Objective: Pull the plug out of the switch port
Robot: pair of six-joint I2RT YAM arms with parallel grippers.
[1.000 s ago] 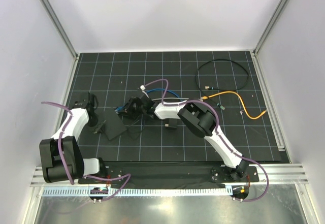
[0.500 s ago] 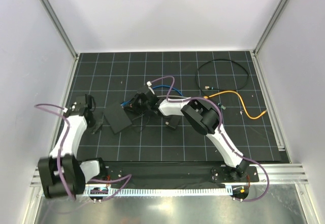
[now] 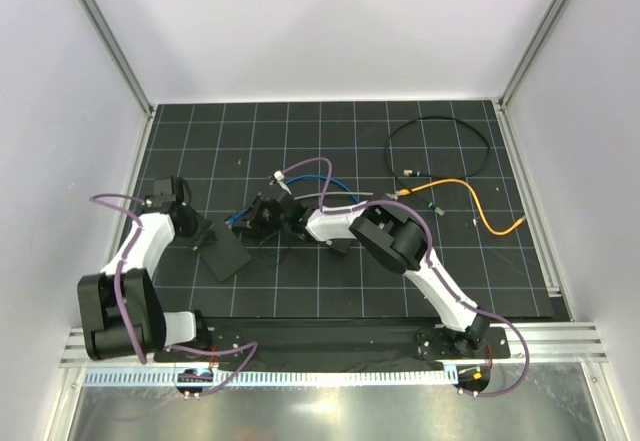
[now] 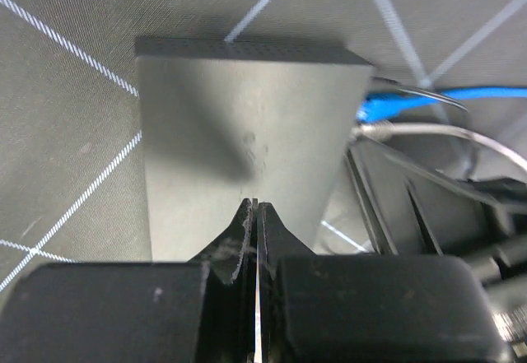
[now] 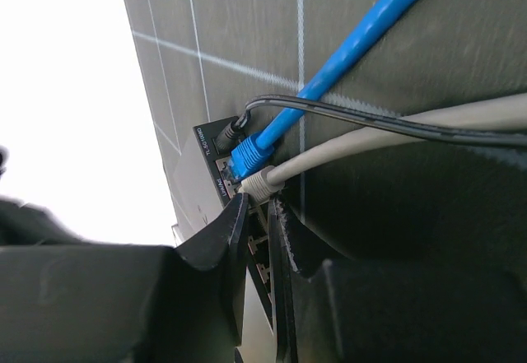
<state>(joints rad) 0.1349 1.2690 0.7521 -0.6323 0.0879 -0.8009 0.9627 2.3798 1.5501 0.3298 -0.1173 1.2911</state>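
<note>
The switch (image 3: 225, 256) is a flat matte-black box lying left of centre. My left gripper (image 3: 197, 231) is shut and empty, its tips over the switch's top face (image 4: 247, 116) near its near edge (image 4: 254, 207). A blue plug (image 5: 251, 155), a grey plug (image 5: 265, 183) and a black round plug (image 5: 226, 139) sit in the switch's socket edge (image 5: 212, 164). My right gripper (image 3: 262, 219) is at that edge. Its tips (image 5: 259, 202) are closed to a narrow gap on the lower part of the grey plug.
A small black block (image 3: 340, 246) lies by the right arm's wrist. A black cable loop (image 3: 440, 146) and an orange cable (image 3: 480, 206) lie at the back right. The blue cable (image 3: 312, 176) arcs behind the right gripper. White walls stand around the mat.
The switch had slid up and right half a second ago and is now back down-left. Only the right gripper moved with it; it is again lower and further left.
</note>
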